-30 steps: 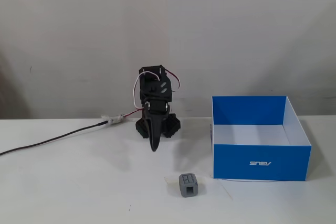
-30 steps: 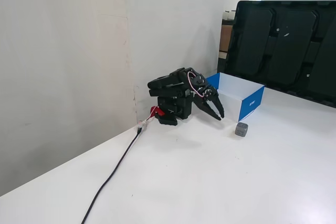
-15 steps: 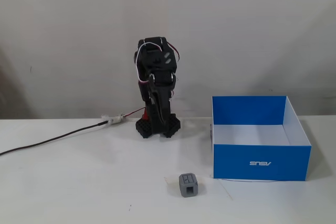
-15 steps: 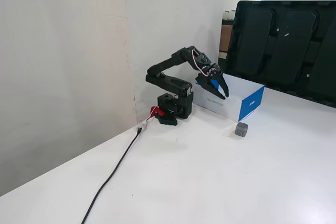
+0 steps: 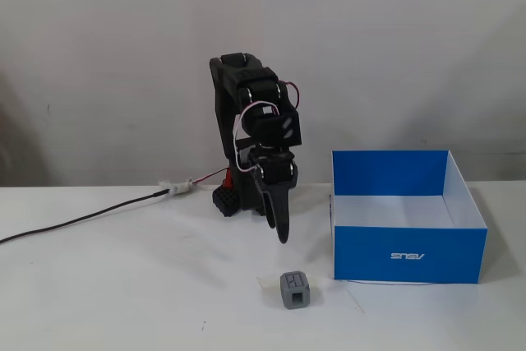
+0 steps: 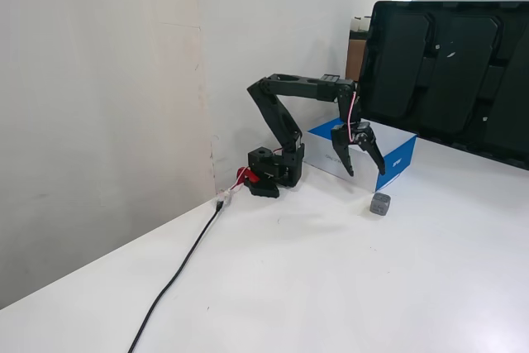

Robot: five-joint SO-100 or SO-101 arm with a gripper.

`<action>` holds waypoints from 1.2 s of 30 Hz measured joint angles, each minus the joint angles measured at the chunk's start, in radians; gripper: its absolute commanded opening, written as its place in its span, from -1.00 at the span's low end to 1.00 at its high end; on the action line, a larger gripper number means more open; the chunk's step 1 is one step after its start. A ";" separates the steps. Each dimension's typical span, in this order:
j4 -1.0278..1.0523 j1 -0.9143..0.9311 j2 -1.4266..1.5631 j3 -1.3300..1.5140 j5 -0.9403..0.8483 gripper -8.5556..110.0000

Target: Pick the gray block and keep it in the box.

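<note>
The gray block [image 5: 294, 289] is a small cube that sits on the white table, in front of the arm and just left of the box's front corner. It also shows in the other fixed view [image 6: 380, 203]. The box [image 5: 408, 254] is blue with a white inside, stands at the right and looks empty; the side fixed view shows it behind the gripper [image 6: 400, 157]. My gripper [image 5: 282, 234] hangs pointing down above the table, behind and above the block and apart from it. In the side fixed view the gripper [image 6: 364, 169] has its jaws spread open and holds nothing.
A black cable [image 5: 82, 218] runs left from the arm's base [image 5: 228, 200] across the table. A large dark panel [image 6: 446, 72] stands behind the box. A white wall is close behind the arm.
</note>
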 measured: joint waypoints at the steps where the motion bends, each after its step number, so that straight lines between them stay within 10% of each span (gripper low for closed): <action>1: 0.000 0.000 -0.052 -0.029 0.000 -0.33; 22: -0.163 -0.021 -0.713 -0.319 -0.006 -0.27; 27: -0.183 -0.021 -0.765 -0.347 -0.006 -0.82; 36: -0.107 -0.021 -0.765 -0.413 -0.006 -0.85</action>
